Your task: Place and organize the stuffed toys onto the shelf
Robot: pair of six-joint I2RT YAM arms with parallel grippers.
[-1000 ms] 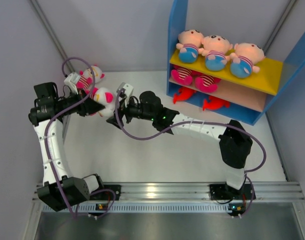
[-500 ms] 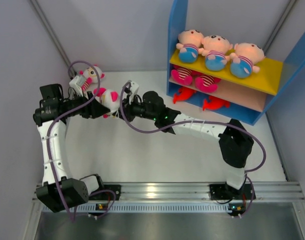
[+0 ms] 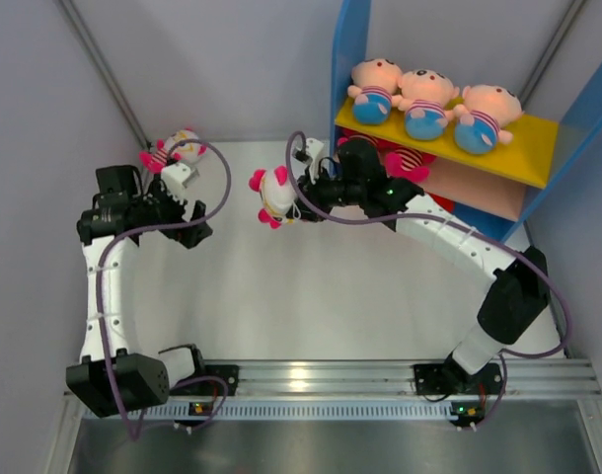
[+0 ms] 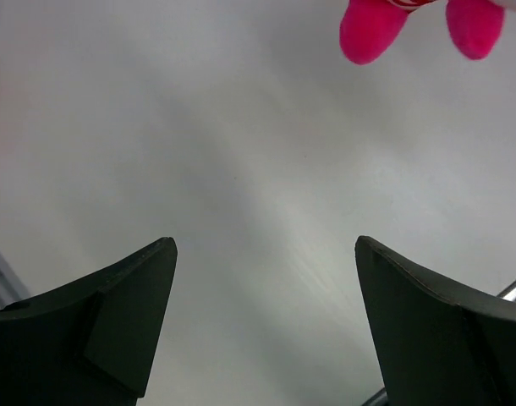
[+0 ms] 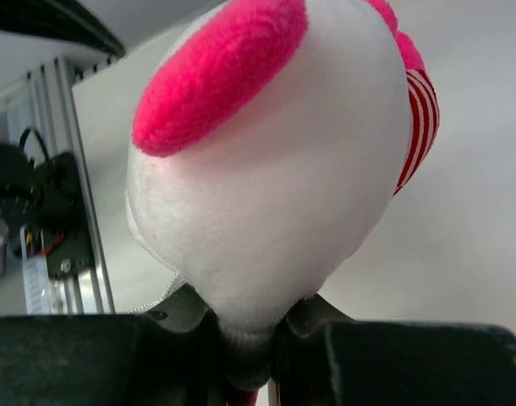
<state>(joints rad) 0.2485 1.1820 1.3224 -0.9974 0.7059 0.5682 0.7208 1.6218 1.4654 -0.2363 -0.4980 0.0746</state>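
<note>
Pink-eared doll [image 3: 273, 194] with a white head and red-striped body hangs above the table [image 3: 281, 296], just left of the shelf [image 3: 345, 89] and apart from it. The right gripper [image 3: 295, 204] is clamped on it; in the right wrist view the fingers pinch the doll [image 5: 266, 186] from below, at the end of its head away from the body. The left gripper [image 3: 190, 223] hovers over the table's left side with its jaws spread wide and nothing between them [image 4: 262, 326]. A second pink-eared doll [image 3: 175, 150] lies on the table at the back left corner. Three peach dolls [image 3: 424, 104] sit in a row on the yellow top board [image 3: 538, 138]. On the tan middle board, what looks like another striped doll [image 3: 412, 163] is partly hidden behind the right arm.
</note>
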